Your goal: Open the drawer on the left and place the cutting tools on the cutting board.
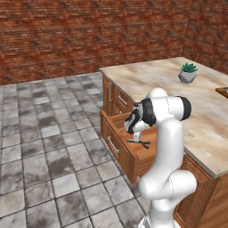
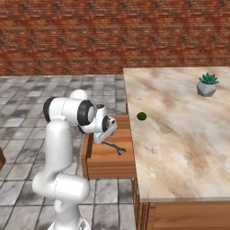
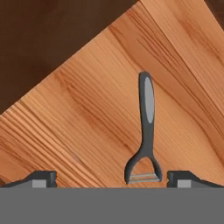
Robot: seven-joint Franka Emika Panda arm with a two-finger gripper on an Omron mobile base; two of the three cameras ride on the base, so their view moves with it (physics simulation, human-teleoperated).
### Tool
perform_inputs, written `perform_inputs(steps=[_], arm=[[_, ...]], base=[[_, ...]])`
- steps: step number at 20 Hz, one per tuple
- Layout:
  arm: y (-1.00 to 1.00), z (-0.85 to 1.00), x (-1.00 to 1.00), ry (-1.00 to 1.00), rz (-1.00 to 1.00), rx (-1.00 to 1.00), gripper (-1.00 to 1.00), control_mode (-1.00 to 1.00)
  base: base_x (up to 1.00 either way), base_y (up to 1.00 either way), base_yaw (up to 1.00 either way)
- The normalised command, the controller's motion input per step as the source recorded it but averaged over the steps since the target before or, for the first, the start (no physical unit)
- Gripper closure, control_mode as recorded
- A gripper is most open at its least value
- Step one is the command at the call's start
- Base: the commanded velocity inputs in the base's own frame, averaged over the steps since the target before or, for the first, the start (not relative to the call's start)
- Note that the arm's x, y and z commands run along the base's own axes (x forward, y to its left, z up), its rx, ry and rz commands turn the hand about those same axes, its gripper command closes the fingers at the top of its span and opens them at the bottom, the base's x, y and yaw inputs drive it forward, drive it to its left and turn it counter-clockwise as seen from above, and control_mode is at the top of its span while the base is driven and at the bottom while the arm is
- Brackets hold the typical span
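Observation:
The drawer (image 1: 119, 153) stands pulled out from the left end of the island, its wooden floor (image 3: 87, 122) showing close up. One cutting tool (image 3: 146, 131), slim and dark grey with a forked head and a silver blade, lies flat on that floor (image 2: 114, 147) (image 1: 140, 143). My gripper (image 3: 111, 178) is open and low inside the drawer (image 2: 110, 170), its fingertips (image 3: 43, 178) wide apart with the tool's forked head between them, nearer the right one. A second tool is hidden. At the counter's right edge a brown corner (image 1: 222, 91) may be the cutting board.
A small green round fruit (image 2: 141, 116) lies on the marble counter (image 2: 179, 134) near the drawer. A potted plant (image 1: 188, 73) (image 2: 207, 84) stands at the far end. Closed drawers (image 1: 119, 100) sit behind the open one. Grey tiled floor (image 1: 44, 142) spreads to the left.

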Motion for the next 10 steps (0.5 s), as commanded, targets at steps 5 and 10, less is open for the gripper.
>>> perform_inputs(steps=[5,10], arm=[[-0.12,-0.33,0.17,0.00,0.02,0.00,-1.00,-1.00],[-0.11,-0.43,0.00,0.00,0.03,0.00,-1.00,-1.00]], base=[[0.00,0.00,0.00],[0.00,0.00,0.00]])
